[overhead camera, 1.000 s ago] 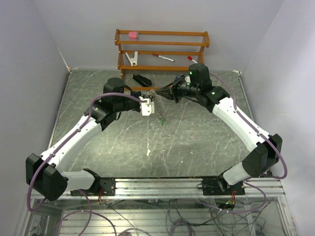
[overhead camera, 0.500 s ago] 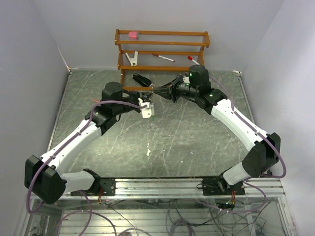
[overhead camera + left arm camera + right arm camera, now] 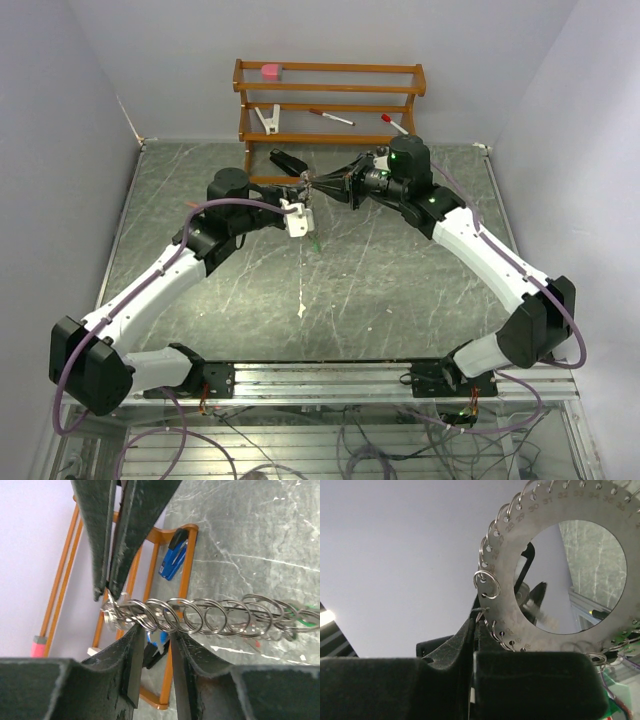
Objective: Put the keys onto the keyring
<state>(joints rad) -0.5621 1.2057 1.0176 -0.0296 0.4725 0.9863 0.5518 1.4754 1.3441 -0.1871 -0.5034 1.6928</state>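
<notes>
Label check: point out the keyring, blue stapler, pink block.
keyring [image 3: 507, 600]: right wrist view, flat band left of its hole.
blue stapler [image 3: 172, 562]: left wrist view, middle of body.
pink block [image 3: 270, 71]: top external view, top face.

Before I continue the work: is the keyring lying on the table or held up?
Held up. The right pincer is shut on the rim of the keyring, holding it in the air.

the keyring is held above the table, between the left gripper on its left and the right gripper on its right. behind it, a rack is set at the table's far edge, with a stapler at its foot.
</notes>
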